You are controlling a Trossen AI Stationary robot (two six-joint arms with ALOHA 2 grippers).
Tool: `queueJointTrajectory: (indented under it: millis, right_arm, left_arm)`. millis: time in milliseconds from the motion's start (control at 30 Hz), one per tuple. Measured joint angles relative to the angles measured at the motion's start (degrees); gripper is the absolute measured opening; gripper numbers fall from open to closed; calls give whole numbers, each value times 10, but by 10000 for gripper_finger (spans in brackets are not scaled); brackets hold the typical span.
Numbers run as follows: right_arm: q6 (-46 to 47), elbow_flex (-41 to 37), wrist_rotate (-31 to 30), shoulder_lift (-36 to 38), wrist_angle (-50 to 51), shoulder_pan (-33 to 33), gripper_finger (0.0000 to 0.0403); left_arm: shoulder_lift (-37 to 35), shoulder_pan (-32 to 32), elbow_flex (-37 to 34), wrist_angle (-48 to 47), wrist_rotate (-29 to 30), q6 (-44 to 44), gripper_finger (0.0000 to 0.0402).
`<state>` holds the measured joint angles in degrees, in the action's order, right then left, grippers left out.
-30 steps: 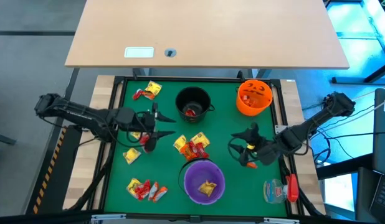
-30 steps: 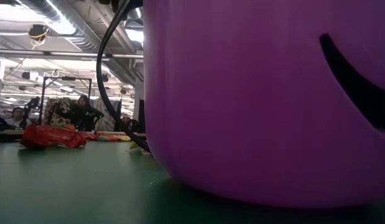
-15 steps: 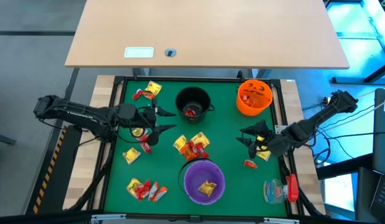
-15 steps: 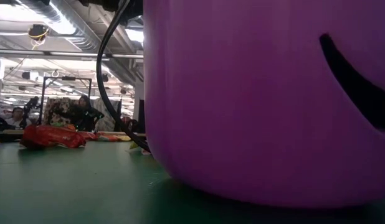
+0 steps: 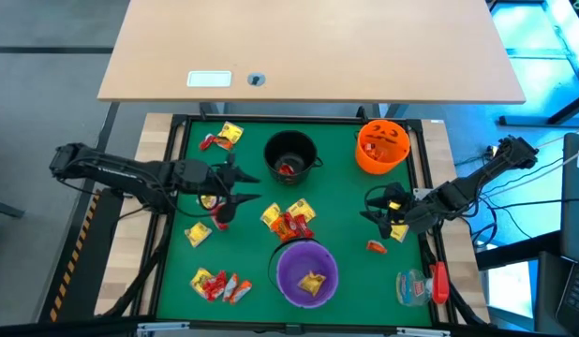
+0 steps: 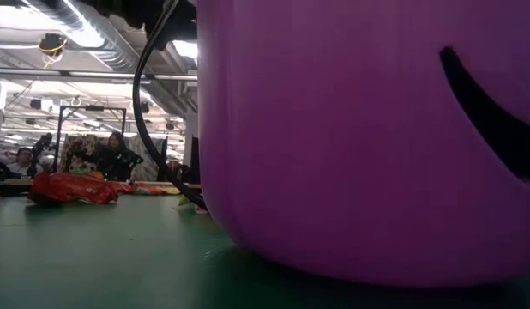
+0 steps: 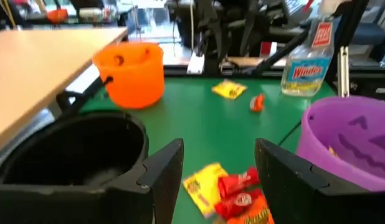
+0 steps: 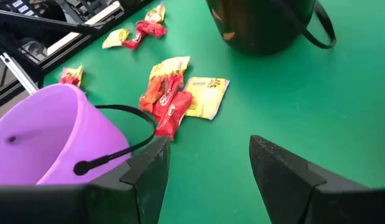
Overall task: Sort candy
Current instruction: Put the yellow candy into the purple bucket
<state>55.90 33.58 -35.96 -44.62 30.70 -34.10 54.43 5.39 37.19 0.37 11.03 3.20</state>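
Where writing can be read, it appears in the left wrist view only: the clear spray bottle [image 7: 309, 57] at the upper right of the frame carries a label reading "Windex". Candy wrappers show printing, but it is too small to read.

Candy positions on the green surface [image 5: 341, 192], high view:
- A yellow and red pair [image 5: 221, 137] lies at upper left.
- A mixed cluster [image 5: 288, 219] lies at centre, between the black bowl [image 5: 290, 154] and the purple bowl [image 5: 306, 271].
- One yellow piece [image 5: 197, 233] lies at left; a red and yellow group [image 5: 217, 285] lies at lower left.
- One orange piece [image 5: 376, 246] lies at right, below the right gripper [image 5: 381, 213].
- The purple bowl holds a yellow piece, the black bowl a red one, and the orange bowl [image 5: 381, 146] several.

Gripper state:
- The left gripper [image 5: 237, 187] sits at left of centre, just below and left of the black bowl. Its fingers [image 7: 160, 171] stand apart with nothing between them.
- The right gripper sits at right of centre. Its fingers [image 8: 280, 168] stand apart; a yellow piece shows beside them in the high view, but contact cannot be determined.

Changes from half a second earlier:
- The left gripper has lowered slightly.
- The right gripper has turned, its fingers now curving toward the upper left.
- The candy on the surface has not moved.
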Motion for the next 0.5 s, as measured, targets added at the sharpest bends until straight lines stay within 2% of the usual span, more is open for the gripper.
queueJointTrajectory:
  millis: [267,500]
  right_arm:
    - [22,0,0,0,33,0,216]
    - [23,0,-5,-5,41,0,216]
  left_arm:
    - [-28,0,0,-112,5,53,188]
    - [-25,0,0,-320,-8,190,188]
